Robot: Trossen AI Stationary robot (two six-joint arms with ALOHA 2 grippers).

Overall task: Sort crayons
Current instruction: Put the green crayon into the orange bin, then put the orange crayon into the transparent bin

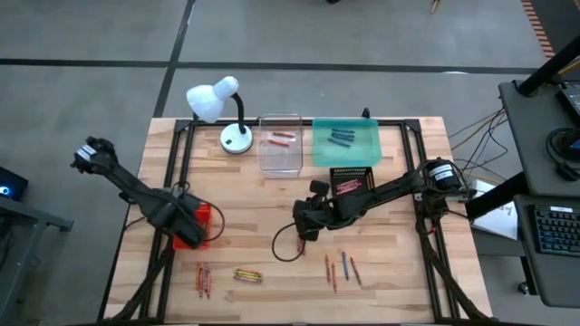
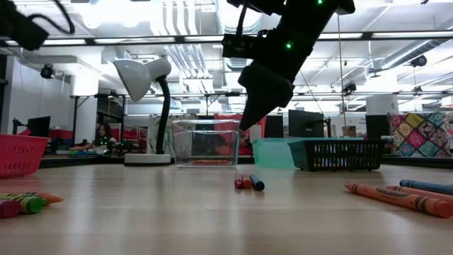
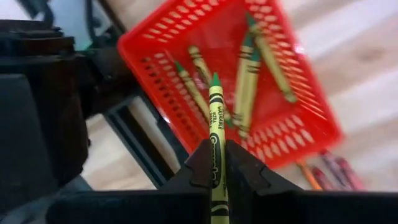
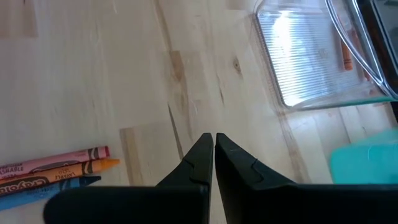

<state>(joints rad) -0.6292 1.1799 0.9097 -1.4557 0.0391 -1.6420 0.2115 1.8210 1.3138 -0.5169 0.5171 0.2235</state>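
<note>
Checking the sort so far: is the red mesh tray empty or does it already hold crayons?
Not empty. The left wrist view shows several yellow crayons lying in the red mesh tray, while the left gripper holds another yellow crayon above it.

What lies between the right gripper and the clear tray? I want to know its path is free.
Only bare wood, by the high view: nothing sits between the right gripper and the clear tray.

overhead straight down, low level across table (image 1: 399, 272), two close wrist views

Bare wood lies open mid-table; lamp (image 1: 217, 104) and trays (image 1: 344, 142) seemingly crowd the far edge.
</note>
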